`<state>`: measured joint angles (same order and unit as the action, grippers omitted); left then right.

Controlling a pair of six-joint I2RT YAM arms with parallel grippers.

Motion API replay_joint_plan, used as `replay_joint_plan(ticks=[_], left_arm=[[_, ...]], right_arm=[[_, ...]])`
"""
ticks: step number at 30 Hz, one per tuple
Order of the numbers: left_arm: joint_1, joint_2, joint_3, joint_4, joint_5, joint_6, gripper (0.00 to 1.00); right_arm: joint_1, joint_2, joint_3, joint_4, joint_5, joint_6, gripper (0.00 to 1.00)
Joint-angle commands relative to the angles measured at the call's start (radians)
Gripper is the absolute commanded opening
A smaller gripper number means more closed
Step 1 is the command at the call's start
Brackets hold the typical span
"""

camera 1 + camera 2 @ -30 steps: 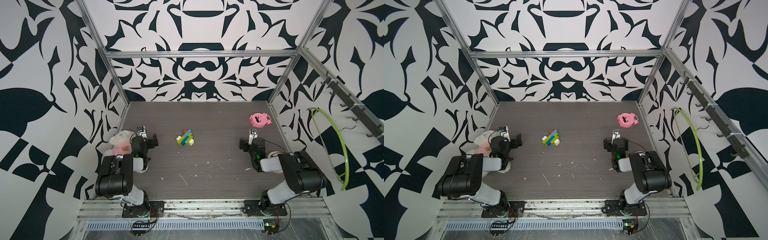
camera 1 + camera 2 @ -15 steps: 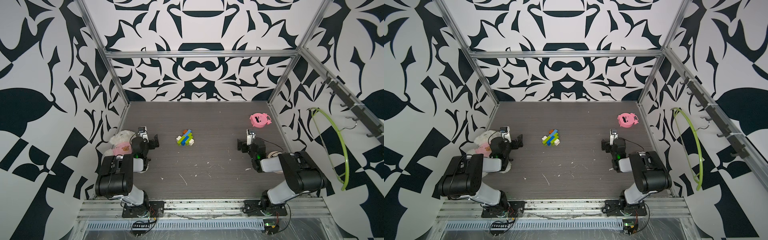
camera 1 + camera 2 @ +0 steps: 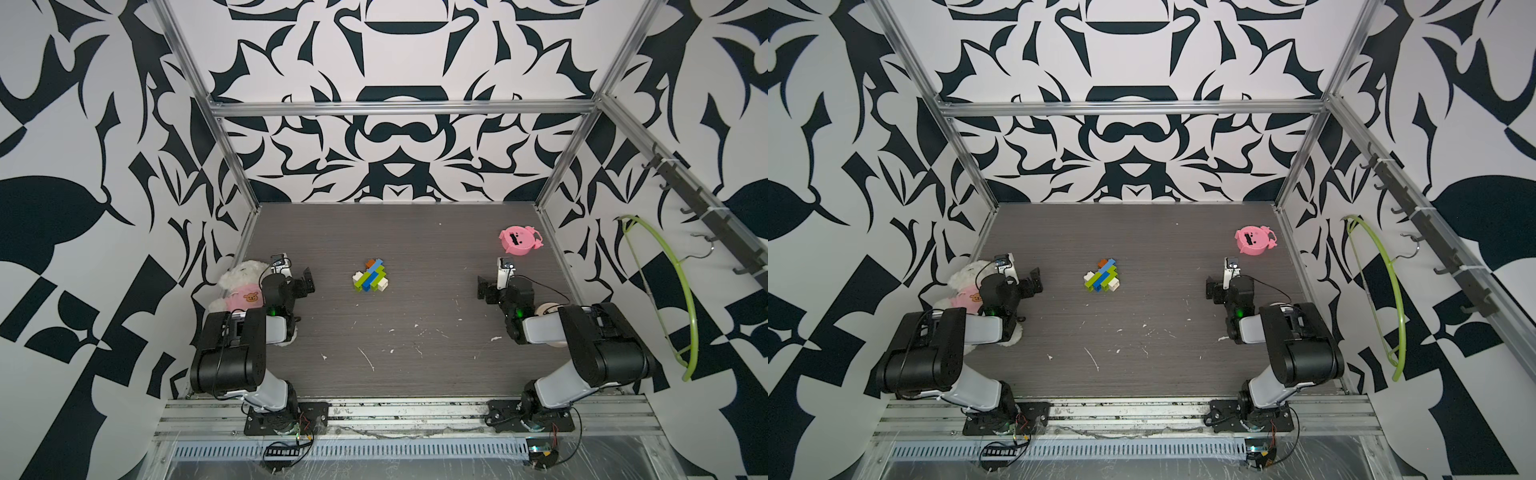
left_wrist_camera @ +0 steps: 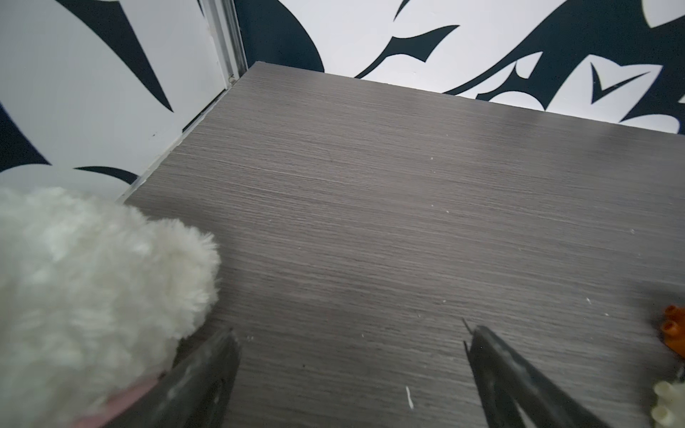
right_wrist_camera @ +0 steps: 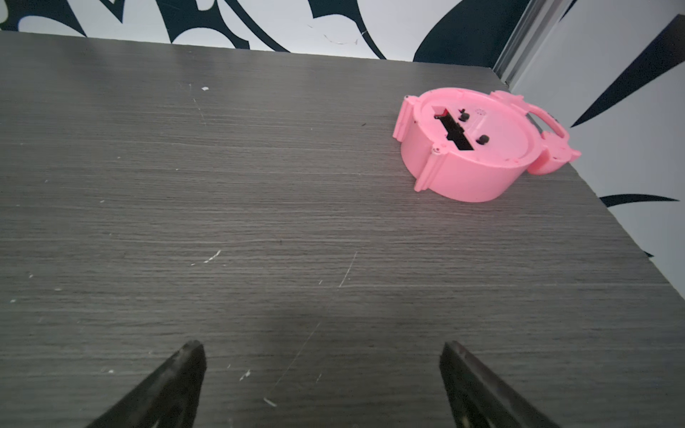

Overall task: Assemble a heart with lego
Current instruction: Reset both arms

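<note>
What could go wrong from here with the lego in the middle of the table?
1. The plush toy lies right beside the open left gripper; swinging out might snag or drag it.
2. The lego cluster looks small and stepped; the open right gripper could shove it or knock bricks loose instead of grasping.

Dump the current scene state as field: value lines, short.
lego: joined cluster of blue, lime green, white and orange bricks, mid-table, apart from both grippers
left gripper: open, empty, next to white plush
right gripper: open, empty, over bare table
pink round toy: far right of the table, near the wall, untouched
heart status: bricks joined; finished shape not clear from a top view
</note>
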<state>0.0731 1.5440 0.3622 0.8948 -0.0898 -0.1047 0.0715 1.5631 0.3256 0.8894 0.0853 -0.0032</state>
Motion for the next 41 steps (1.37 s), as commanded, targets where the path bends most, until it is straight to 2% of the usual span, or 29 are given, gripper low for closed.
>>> replay_joint_plan(ticks=[1, 4, 6, 7, 9, 13, 19, 20, 22, 23, 24, 26, 27, 28, 29, 30, 33, 41], left_arm=[[0.004, 0.0, 0.018, -0.014, -0.044, -0.013, 0.99], [0.004, 0.0, 0.017, -0.01, -0.042, -0.013, 0.99], [0.004, 0.0, 0.017, -0.012, -0.042, -0.013, 0.99], [0.004, 0.0, 0.017, -0.012, -0.043, -0.013, 0.99], [0.004, 0.0, 0.018, -0.013, -0.042, -0.013, 0.99], [0.003, -0.001, 0.018, -0.013, -0.041, -0.014, 0.99], [0.002, -0.001, 0.018, -0.011, -0.04, -0.016, 0.99], [0.002, -0.001, 0.015, -0.005, -0.024, -0.013, 0.99], [-0.004, -0.01, -0.005, 0.021, 0.111, 0.058, 0.99], [-0.003, -0.019, -0.02, 0.034, 0.133, 0.065, 0.99], [-0.003, -0.021, -0.024, 0.036, 0.125, 0.063, 0.99], [-0.003, 0.008, 0.0, 0.035, -0.001, 0.011, 0.99], [-0.004, 0.013, 0.017, 0.014, -0.03, -0.002, 0.99], [-0.003, 0.001, 0.016, -0.006, -0.002, 0.004, 0.99], [-0.004, -0.01, 0.013, -0.018, 0.054, 0.034, 0.99], [-0.008, -0.011, 0.009, -0.011, 0.054, 0.042, 0.99], [-0.01, 0.001, 0.02, -0.017, 0.039, 0.032, 0.99], [-0.009, -0.001, 0.024, -0.024, 0.016, 0.023, 0.99]], right_arm=[[-0.004, -0.021, 0.021, 0.022, -0.052, -0.017, 1.0], [-0.009, -0.02, 0.014, 0.033, 0.067, 0.036, 1.0], [-0.008, -0.015, 0.041, -0.011, -0.041, -0.009, 1.0], [-0.009, -0.024, 0.021, 0.018, -0.057, -0.014, 0.99], [-0.014, -0.018, 0.016, 0.034, 0.046, 0.038, 1.0], [-0.015, -0.021, 0.025, 0.014, -0.042, 0.001, 1.0], [-0.016, -0.019, 0.033, -0.002, -0.02, 0.009, 1.0], [-0.016, -0.019, 0.033, -0.002, -0.027, 0.008, 1.0], [-0.016, -0.021, 0.023, 0.015, -0.092, -0.02, 1.0], [-0.015, -0.021, 0.018, 0.026, -0.104, -0.026, 1.0], [-0.018, -0.021, 0.018, 0.026, -0.096, -0.017, 1.0], [-0.028, -0.021, 0.019, 0.023, -0.001, 0.035, 1.0], [-0.028, -0.023, 0.017, 0.023, -0.004, 0.03, 1.0], [-0.027, -0.017, 0.034, -0.001, -0.081, -0.002, 1.0], [-0.023, -0.022, 0.024, 0.012, -0.105, -0.017, 1.0], [-0.023, -0.025, 0.013, 0.027, -0.121, -0.023, 1.0], [-0.024, -0.021, 0.032, -0.002, -0.078, 0.001, 1.0], [-0.024, -0.021, 0.029, 0.005, -0.078, -0.003, 1.0]])
